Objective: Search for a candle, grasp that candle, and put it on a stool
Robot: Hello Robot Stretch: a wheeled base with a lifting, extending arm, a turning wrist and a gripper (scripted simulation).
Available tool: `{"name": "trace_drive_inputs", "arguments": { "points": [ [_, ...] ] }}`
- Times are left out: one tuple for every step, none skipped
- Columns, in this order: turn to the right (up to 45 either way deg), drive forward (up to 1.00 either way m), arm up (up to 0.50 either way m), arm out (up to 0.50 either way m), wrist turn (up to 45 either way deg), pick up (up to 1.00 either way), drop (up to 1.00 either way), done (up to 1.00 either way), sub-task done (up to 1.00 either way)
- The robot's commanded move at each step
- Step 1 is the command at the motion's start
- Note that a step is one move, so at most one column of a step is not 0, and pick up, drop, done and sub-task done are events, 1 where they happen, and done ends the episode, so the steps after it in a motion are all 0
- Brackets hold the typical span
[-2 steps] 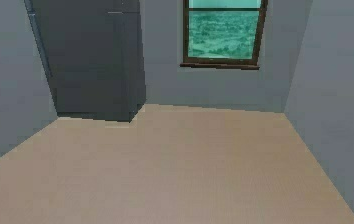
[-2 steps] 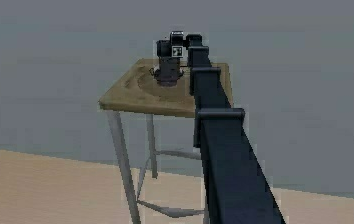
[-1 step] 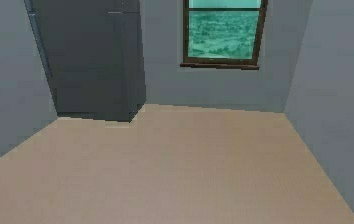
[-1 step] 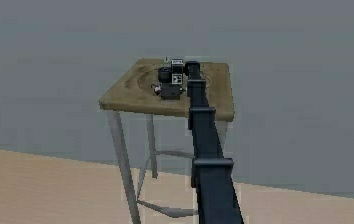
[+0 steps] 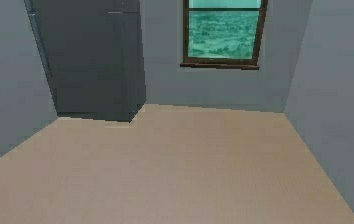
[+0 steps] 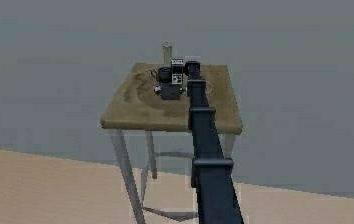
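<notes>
Plainly, your search looks finished: in the arm side view a small pale upright cylinder (image 6: 167, 48), which fits the candle by shape and colour, shows at the far edge of the square olive-brown stool top on pale metal legs (image 6: 135, 108). The dark square arm (image 6: 208, 145) reaches out across that top, and the gripper (image 6: 164, 86) lies over the seat's middle, just short of the candle.

You cannot tell from here how the pincer's fingers stand, nor whether it holds anything, since the seat lies right behind its far end. Whether the candle stands on the seat or hangs just above it cannot be made out either.

As a judgement, you are at the last step: the candle is at the stool, and what remains is to make sure it rests upright on the seat and then draw the arm clear without knocking it off that far edge.

Ahead, the forward view gives you a tall dark grey cabinet (image 5: 90, 55) in the corner, a wood-framed window with a teal pane (image 5: 223, 32) and bare beige floor (image 5: 175, 170).
</notes>
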Motion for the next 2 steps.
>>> {"name": "trace_drive_inputs", "arguments": {
  "points": [
    [0.0,0.0,0.08,0.0,0.0,0.0,0.0,0.0,0.0],
    [0.0,0.0,0.0,-0.08,0.0,0.0,0.0,0.0,0.0]
  ]
}}
